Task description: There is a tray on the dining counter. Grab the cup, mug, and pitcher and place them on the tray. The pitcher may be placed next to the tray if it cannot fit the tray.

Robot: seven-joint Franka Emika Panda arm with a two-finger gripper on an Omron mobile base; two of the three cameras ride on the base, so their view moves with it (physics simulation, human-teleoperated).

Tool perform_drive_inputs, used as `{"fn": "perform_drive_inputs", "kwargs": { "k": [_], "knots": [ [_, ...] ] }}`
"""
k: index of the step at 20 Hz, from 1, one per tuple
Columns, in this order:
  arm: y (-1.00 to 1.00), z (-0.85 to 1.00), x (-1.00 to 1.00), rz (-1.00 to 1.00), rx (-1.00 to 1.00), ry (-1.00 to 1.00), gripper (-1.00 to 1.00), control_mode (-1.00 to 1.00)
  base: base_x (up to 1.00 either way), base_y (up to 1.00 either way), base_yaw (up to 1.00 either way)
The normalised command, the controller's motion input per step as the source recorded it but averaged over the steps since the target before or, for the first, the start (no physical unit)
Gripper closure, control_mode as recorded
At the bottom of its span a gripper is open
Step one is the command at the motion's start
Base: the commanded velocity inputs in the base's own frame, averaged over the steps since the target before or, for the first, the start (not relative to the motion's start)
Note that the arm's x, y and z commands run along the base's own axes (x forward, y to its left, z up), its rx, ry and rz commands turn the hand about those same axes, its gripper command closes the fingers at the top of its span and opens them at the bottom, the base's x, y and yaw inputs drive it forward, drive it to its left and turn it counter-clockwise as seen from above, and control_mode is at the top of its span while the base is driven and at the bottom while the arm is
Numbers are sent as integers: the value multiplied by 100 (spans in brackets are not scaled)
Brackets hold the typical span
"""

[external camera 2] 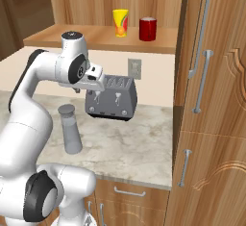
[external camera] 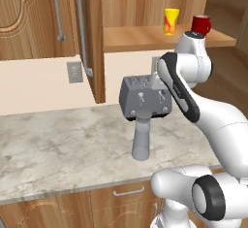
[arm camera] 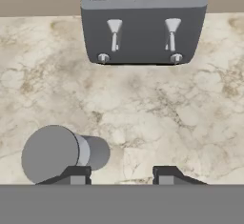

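Pitcher (external camera: pixel 141 136): upright on the marble surface (external camera: pixel 58 144), long axis vertical, neck and flat top up; it stands just near of the toaster (external camera: pixel 145 97), apart from it.
Pitcher from the hand: round grey top at lower left (arm camera: pixel 50 154), body running away below it.
Fingers: spread, nothing between them; the left tip (arm camera: pixel 76 175) sits right by the pitcher's top, touching or not I can't tell.
Gripper (arm camera: pixel 120 176): up above the surface, looking down, pitcher off to its left, not between the tips.
Toaster: slots up, two levers facing near.
Cup (external camera 2: pixel 120 22): upright on the far wooden ledge (external camera 2: pixel 96 35).
Mug (external camera 2: pixel 148 29): upright just right of the cup, apart.
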Motion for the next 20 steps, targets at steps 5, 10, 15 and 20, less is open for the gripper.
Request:
{"fn": "perform_drive_inputs", "kwargs": {
  "k": [5,10,15,20],
  "knots": [
    [0,1,0,0,0,1,-100,-100,0,0,0],
    [0,17,0,-1,0,-1,-100,-100,0,0,0],
    [0,33,-1,-8,0,-4,-100,-100,0,0,0],
    [0,25,-7,-15,6,-7,-100,-100,0,0,0]
  ]
}}
